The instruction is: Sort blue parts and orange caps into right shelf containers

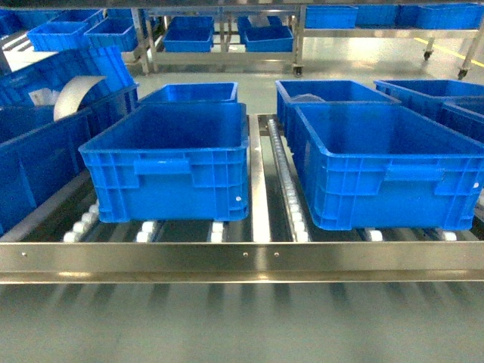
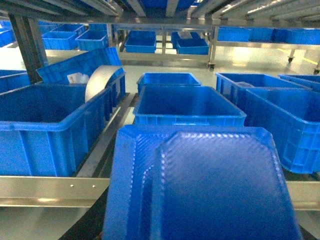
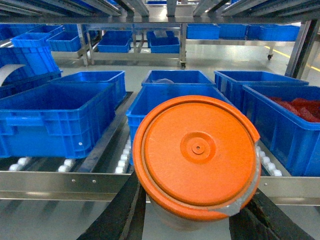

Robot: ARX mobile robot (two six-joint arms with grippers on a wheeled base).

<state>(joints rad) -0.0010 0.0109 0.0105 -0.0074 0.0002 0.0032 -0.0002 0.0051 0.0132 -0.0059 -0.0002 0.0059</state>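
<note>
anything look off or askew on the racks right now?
One thing: a bright blue plastic crate on the far-left lane is tipped on a slant, with a curved grey-white sheet leaning beside it. The near crates on the roller rack sit level. No spills visible.

Blue part (image 2: 200, 185): flat squarish textured dark-blue piece, close to left wrist cam. Orange cap (image 3: 196, 154): round lid, tilted, facing right wrist cam. Crates (image 1: 386, 162) open-topped, bright blue, on rollers; far-right one (image 3: 287, 120) holds orange-red pieces.
</note>
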